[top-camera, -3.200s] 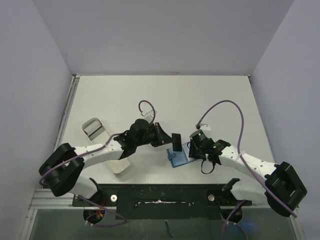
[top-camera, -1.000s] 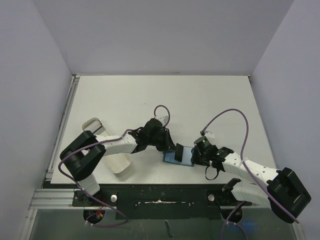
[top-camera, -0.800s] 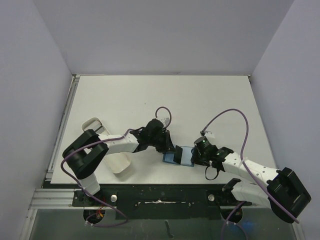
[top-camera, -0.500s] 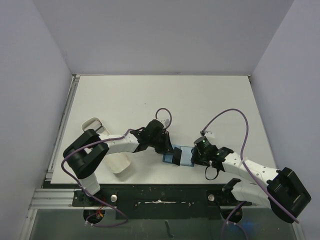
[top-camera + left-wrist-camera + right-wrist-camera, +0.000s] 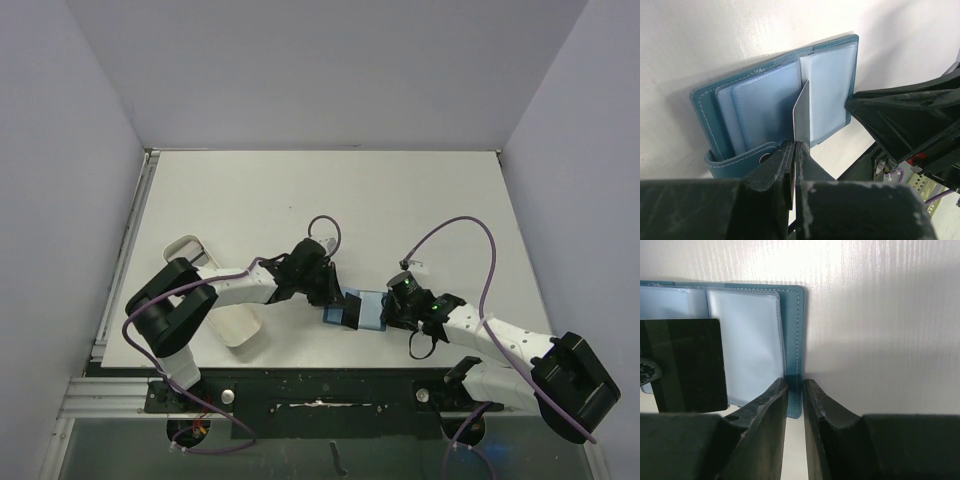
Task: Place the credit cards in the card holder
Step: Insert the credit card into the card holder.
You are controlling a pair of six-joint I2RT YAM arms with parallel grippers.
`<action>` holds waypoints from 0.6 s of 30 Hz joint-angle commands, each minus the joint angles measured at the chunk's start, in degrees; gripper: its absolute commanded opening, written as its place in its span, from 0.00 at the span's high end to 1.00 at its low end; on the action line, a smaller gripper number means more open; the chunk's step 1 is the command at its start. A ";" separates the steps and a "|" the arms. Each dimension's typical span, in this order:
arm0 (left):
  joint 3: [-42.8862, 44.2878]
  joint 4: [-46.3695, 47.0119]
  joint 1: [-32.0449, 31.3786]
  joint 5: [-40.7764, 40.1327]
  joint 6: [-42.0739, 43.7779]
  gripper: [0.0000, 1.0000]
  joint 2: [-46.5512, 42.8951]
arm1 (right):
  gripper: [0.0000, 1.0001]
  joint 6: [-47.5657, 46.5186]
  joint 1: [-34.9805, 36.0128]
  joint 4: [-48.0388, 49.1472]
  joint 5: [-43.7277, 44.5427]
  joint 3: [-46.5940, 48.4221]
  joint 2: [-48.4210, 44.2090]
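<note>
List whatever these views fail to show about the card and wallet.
- Credit card face: edge-on in left wrist view; dark, unreadable in right wrist view.
- Whether it has entered a card holder sleeve: unclear everywhere.
- Card holder's left part: cut by right wrist frame edge.
- Top view: the meeting point is uncovered but too small to show detail.
- White tray contents: left arm overlies it.
</note>
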 commanded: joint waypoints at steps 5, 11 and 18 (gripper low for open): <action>2.30 0.98 0.50 -0.42 0.70 1.00 2.70 | 0.79 0.39 0.41 -0.46 1.62 -1.44 -0.11; 3.78 0.82 0.50 -0.11 0.86 1.00 4.20 | 0.79 0.39 0.42 -0.64 1.71 -1.42 -0.49; 4.59 0.94 0.68 -0.99 1.00 1.00 4.78 | 0.79 0.55 0.67 -0.38 1.61 -1.62 -0.41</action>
